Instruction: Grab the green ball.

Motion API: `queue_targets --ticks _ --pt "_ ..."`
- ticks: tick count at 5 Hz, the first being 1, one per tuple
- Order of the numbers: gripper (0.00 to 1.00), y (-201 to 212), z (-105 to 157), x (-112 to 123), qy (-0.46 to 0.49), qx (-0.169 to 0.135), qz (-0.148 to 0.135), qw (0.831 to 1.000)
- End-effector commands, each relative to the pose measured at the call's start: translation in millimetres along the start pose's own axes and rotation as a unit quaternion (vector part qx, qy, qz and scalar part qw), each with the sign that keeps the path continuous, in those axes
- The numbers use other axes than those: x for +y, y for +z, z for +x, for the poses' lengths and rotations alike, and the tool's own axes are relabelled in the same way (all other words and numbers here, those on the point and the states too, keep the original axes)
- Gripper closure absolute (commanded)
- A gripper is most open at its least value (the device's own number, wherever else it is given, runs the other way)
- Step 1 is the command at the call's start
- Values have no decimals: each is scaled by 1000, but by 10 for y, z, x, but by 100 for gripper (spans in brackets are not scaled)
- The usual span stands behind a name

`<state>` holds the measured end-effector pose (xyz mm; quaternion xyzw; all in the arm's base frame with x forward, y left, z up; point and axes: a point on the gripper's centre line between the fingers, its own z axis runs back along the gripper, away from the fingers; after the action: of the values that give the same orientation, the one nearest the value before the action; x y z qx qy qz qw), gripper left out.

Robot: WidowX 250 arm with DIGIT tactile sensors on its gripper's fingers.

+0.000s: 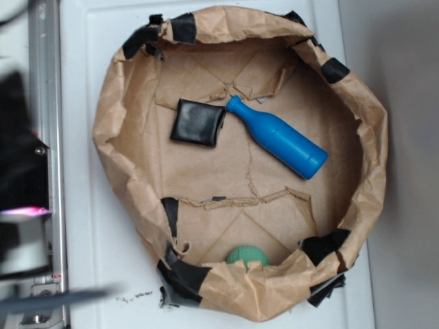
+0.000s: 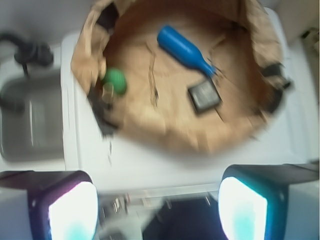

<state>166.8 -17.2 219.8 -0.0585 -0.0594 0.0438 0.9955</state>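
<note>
Paper basin (image 1: pixel 120 123) on white tabletop (image 1: pixel 82 55): green ball (image 1: pixel 247 256) at near wall, half hidden by rim. Blue bottle (image 1: pixel 281 140), black pouch (image 1: pixel 197 123) mid-floor. Hand (image 2: pixel 159 207) spread wide, empty, outside basin; wrist view blurred.

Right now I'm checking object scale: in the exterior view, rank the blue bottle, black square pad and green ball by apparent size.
1. blue bottle
2. black square pad
3. green ball, though the paper rim hides its lower part, so its full size is unsure.

Black tool (image 2: pixel 157 202) with pale glowing pads (image 2: pixel 72 210)
</note>
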Motion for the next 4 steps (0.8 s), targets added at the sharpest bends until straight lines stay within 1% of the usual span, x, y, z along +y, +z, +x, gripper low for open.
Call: queue_targets --ticks 1,2,3,4 --pt "0 -393 557 46 147 -43 -28 988" --pt "0 -694 606 4 249 -14 -55 967" --pt "0 -972 502 -88 310 17 -42 950" --pt "0 -1250 472 -97 351 28 -35 935"
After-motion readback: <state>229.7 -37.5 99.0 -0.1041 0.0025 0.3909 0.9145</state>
